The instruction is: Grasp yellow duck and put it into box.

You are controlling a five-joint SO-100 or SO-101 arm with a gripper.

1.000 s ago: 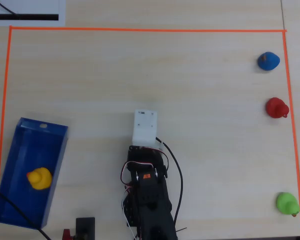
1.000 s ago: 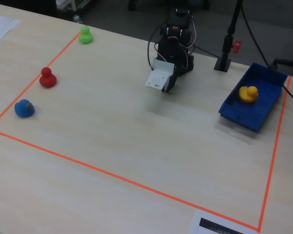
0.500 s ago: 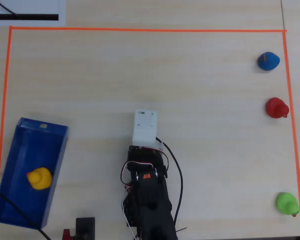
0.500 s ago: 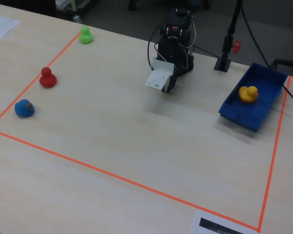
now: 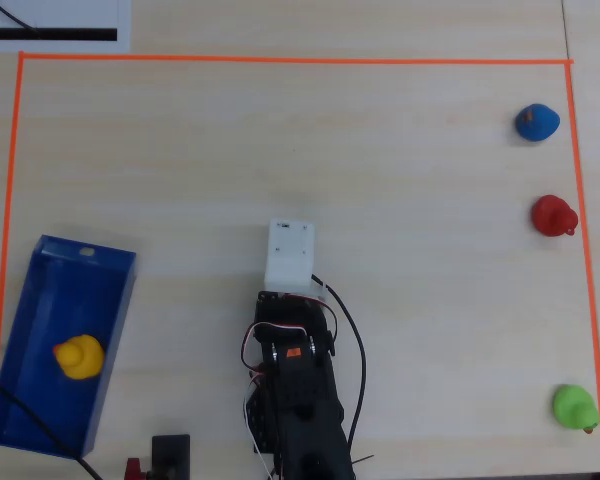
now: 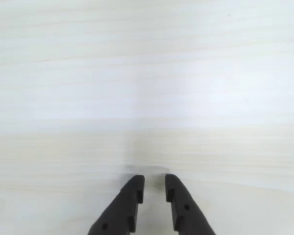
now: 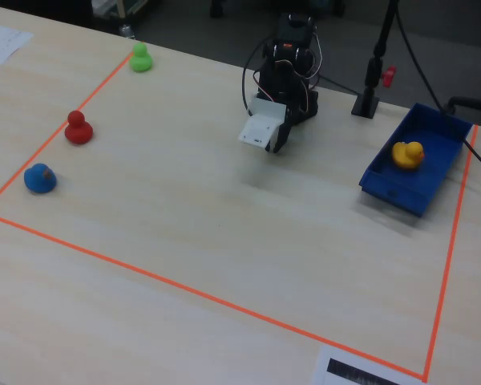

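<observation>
Empty fingers (image 6: 152, 188) — yellow duck (image 5: 79, 357) boxed

The yellow duck (image 5: 79, 357) sits upright inside the blue box (image 5: 32, 300), resting on the box floor slightly toward one end rather than dead centre. It is a small, glossy rubber toy with a rounded body and head; in the fixed view its orange beak shows (image 7: 407, 154). The blue box (image 7: 430, 138) is a shallow, open-topped rectangular tray with low walls, lying flat on the counter, and the duck stands against one of those walls.
</observation>
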